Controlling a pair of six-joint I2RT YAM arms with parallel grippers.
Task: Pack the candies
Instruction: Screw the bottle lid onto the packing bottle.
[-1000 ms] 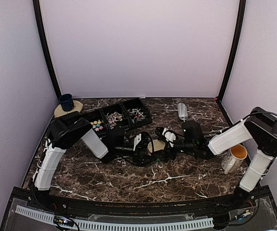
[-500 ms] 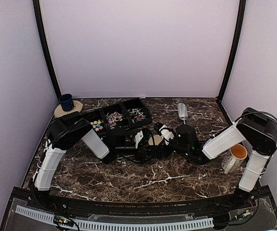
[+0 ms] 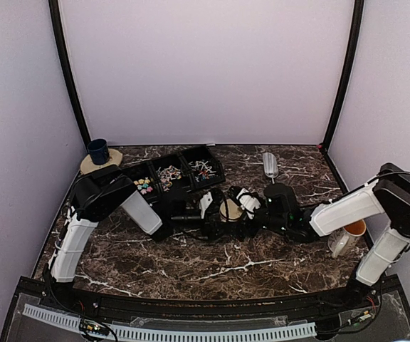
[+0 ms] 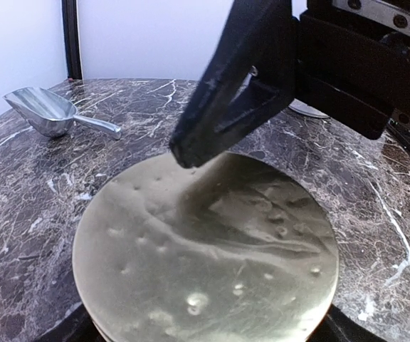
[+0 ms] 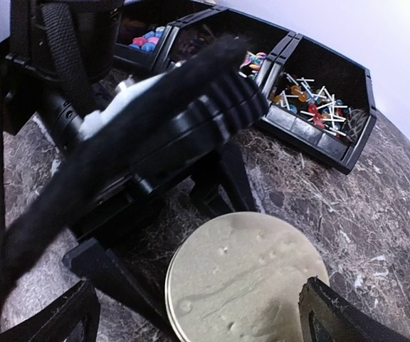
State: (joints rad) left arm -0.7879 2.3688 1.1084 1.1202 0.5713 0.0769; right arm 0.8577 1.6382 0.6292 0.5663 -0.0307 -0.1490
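Tan lid (image 3: 230, 209) between claws — right claw (image 5: 201, 312) spread wide; left claw (image 3: 218, 215) half-hidden, grip unclear.

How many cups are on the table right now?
2. A dark blue cup stands on a tan coaster in the far-left corner; a white mug stands at the right edge, partly behind the right arm. The arms could hide others.
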